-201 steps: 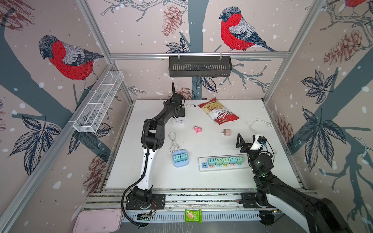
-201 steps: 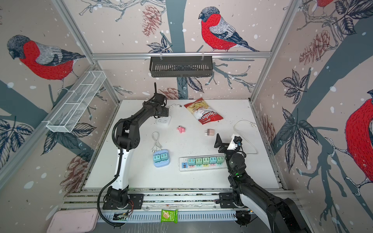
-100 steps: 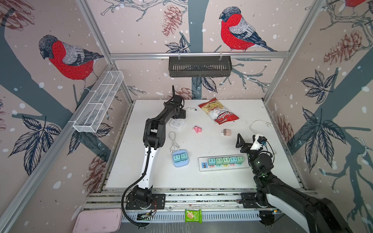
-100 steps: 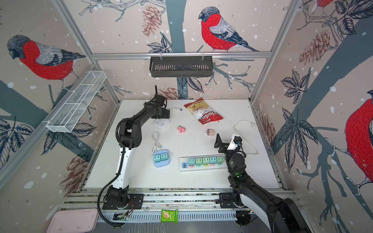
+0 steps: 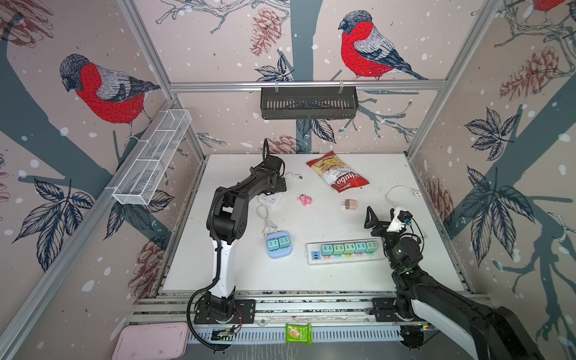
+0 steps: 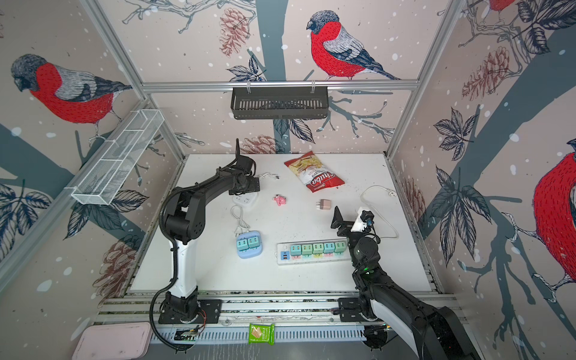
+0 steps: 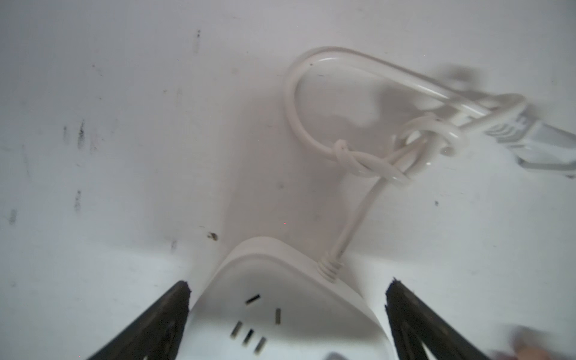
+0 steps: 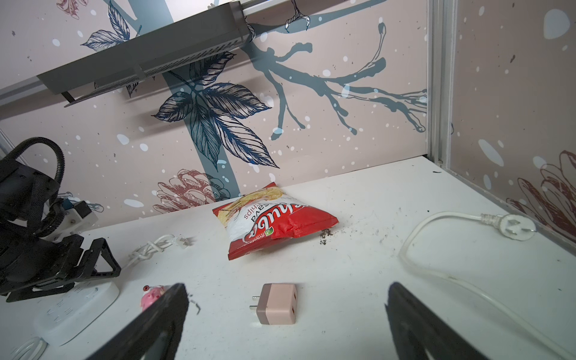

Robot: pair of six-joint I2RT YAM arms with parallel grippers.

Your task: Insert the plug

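Currently: pink plug [image 5: 350, 204] loose on bench [image 5: 311, 280], right of frame centre, uninserted. Right pincer [image 5: 381, 215] open, empty. Left pincer [image 7: 287, 288] closed on socket block [image 7: 280, 314]. Plug grasp, insertion outstanding.

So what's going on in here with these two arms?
Two robot arms are set up to plug something in. The left gripper hangs low over a small white socket block at the far left of the table, with its wide-set jaws gripping the sides of the block and moving it. The right gripper is open and empty, facing a pink plug adapter that lies loose on the table, not in any socket.
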